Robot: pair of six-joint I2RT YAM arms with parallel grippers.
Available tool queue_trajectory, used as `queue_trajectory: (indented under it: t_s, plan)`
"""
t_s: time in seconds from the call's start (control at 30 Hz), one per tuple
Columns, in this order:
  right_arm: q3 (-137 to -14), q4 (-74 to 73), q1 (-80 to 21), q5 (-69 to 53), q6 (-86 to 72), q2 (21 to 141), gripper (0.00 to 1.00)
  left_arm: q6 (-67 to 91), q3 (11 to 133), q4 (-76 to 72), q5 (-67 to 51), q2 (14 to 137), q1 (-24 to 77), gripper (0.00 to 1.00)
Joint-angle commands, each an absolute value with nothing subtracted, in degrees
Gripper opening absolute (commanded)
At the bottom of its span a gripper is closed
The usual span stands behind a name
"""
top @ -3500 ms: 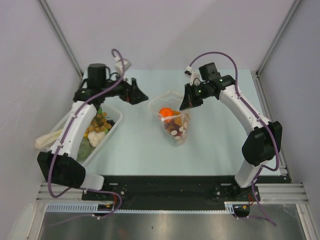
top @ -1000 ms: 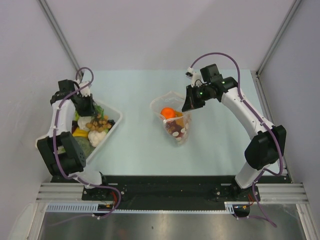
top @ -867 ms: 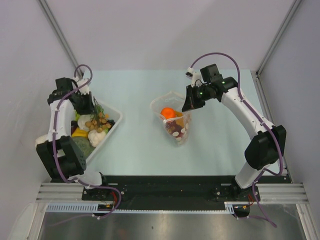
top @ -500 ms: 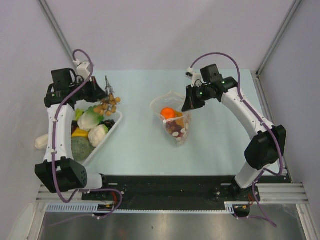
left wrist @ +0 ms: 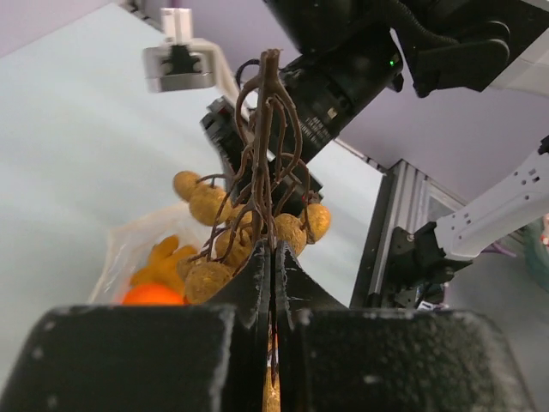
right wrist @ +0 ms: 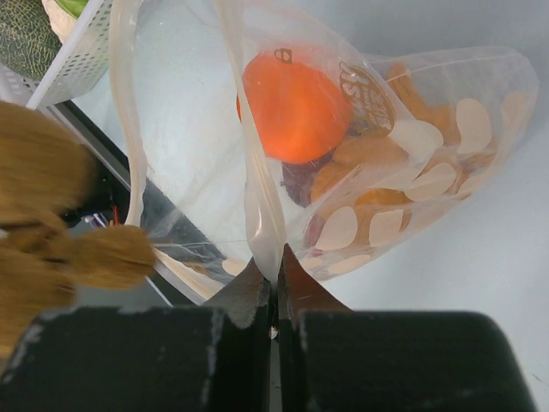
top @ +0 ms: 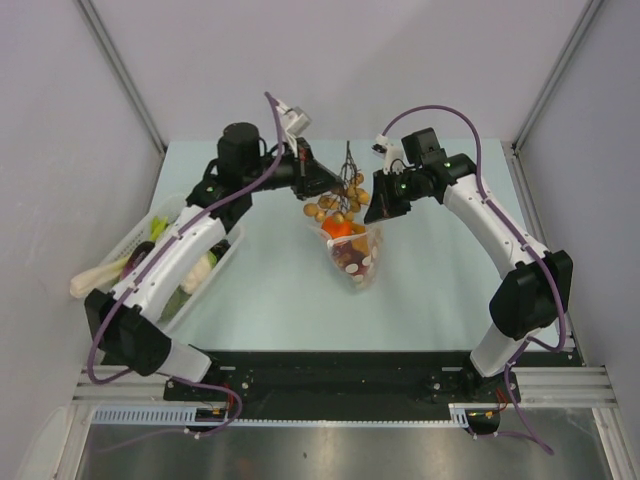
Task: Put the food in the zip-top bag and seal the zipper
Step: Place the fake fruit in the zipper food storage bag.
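Observation:
My left gripper (top: pixel 326 186) (left wrist: pixel 274 251) is shut on the brown stem of a bunch of tan round toy fruits (top: pixel 336 203) (left wrist: pixel 254 225). The bunch hangs just above the open mouth of the zip-top bag (top: pixel 353 252) (right wrist: pixel 412 163). The clear dotted bag lies mid-table with an orange fruit (top: pixel 335 226) (right wrist: pixel 296 103) and dark purple and tan food inside. My right gripper (top: pixel 377 206) (right wrist: pixel 274 259) is shut on the whitish zipper (right wrist: pixel 260 193) strip, holding that edge of the mouth up. Part of the tan bunch shows blurred at the left of the right wrist view.
A white tray (top: pixel 197 290) (right wrist: pixel 79 50) with more toy vegetables stands at the left, partly under my left arm. A pale leek-like piece (top: pixel 86 281) sticks out over its near-left end. Grey walls close in the table on three sides.
My left arm lifted the tan bunch out of the tray and swung it right, to above the bag's mouth. The right gripper has kept its hold on the zipper edge.

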State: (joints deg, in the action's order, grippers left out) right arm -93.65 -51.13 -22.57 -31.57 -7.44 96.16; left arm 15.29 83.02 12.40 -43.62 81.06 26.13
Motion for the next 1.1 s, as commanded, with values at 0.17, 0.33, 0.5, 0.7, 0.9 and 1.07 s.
queue_trajectory:
  t_s: [0.17,0.33,0.5,0.7,0.9,1.07]
  plan:
    - [-92.46,-50.8,-22.15,-32.52,-7.38,92.55,0.0,21.19,76.38,-2.46,-40.78,86.04,30.32,0.0]
    - [-91.58,-50.8,-21.97,-32.52,-6.77,91.76,0.0,16.62,69.53,-0.97,-35.36,83.24,30.32,0.0]
    - [-90.97,-50.63,-22.06,-33.48,-6.42,91.76,0.0,15.99,67.23,-2.72,-27.79,83.49,30.41,0.0]
    - [-90.79,-50.98,-22.06,-33.31,-6.33,92.2,0.0,16.8,72.07,1.06,-22.05,88.86,30.5,0.0]
    - [-90.88,-50.63,-21.71,-33.92,-6.85,92.37,0.0,13.36,65.31,-3.25,-24.42,84.2,32.08,0.0]
    - [-91.05,-50.27,-21.71,-34.54,-7.12,93.16,0.0,12.75,67.84,-5.97,-24.35,79.64,31.91,0.0]
